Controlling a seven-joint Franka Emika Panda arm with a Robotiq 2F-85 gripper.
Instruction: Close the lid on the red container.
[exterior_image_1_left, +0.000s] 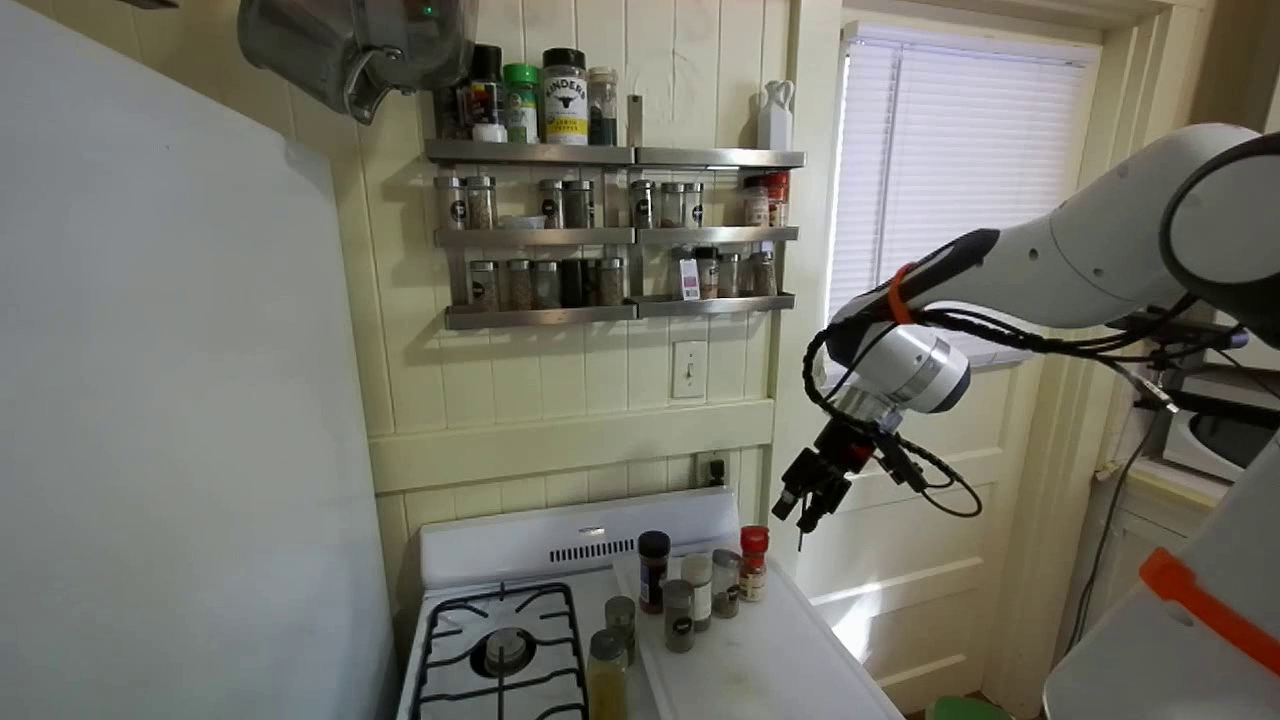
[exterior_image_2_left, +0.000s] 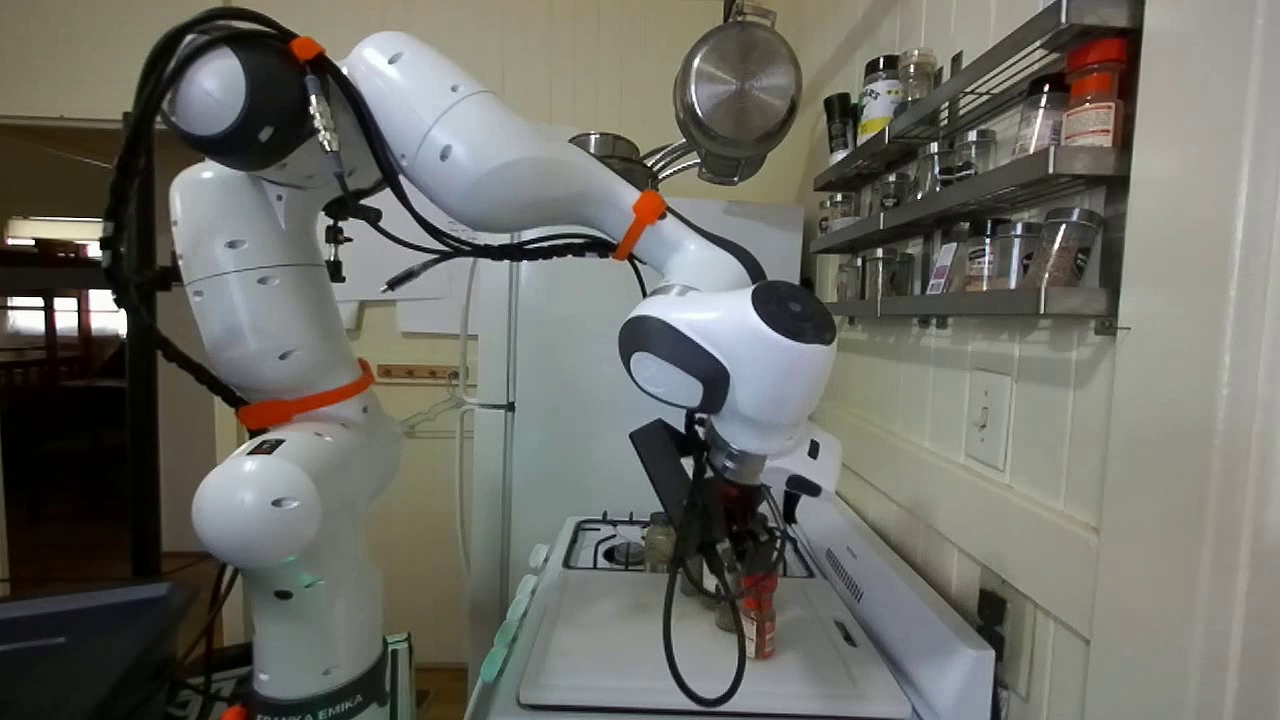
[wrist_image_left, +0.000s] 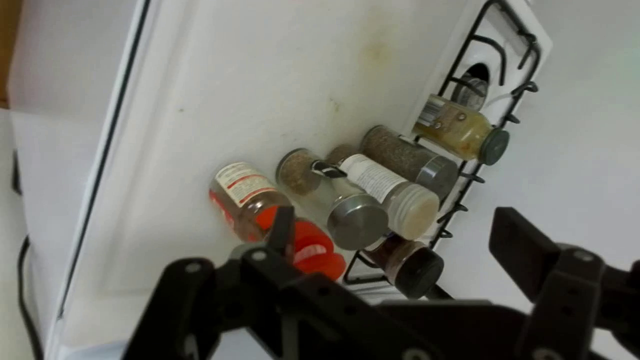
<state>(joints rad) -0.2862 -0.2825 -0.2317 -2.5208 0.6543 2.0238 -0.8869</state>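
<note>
The red container (exterior_image_1_left: 752, 578) is a small jar with a red cap, upright on the white stove top. It also shows in an exterior view (exterior_image_2_left: 760, 630), partly behind the arm's cable, and in the wrist view (wrist_image_left: 243, 186). Its red lid (wrist_image_left: 325, 264) looks raised from the cap, with a pale gap between them; one finger hides part of the cap. My gripper (exterior_image_1_left: 797, 512) is above and beside the jar in an exterior view. In the wrist view the gripper (wrist_image_left: 394, 220) has its fingers wide apart with nothing held; the left finger overlaps the red cap in the picture.
Several spice bottles stand close beside the jar, including a metal-capped bottle (wrist_image_left: 357, 220), a white-capped one (wrist_image_left: 412, 210) and a black-capped one (exterior_image_1_left: 654, 570). A burner grate (exterior_image_1_left: 500, 650) lies past them. The stove back panel (exterior_image_1_left: 580, 540) and wall shelves (exterior_image_1_left: 715, 235) are behind.
</note>
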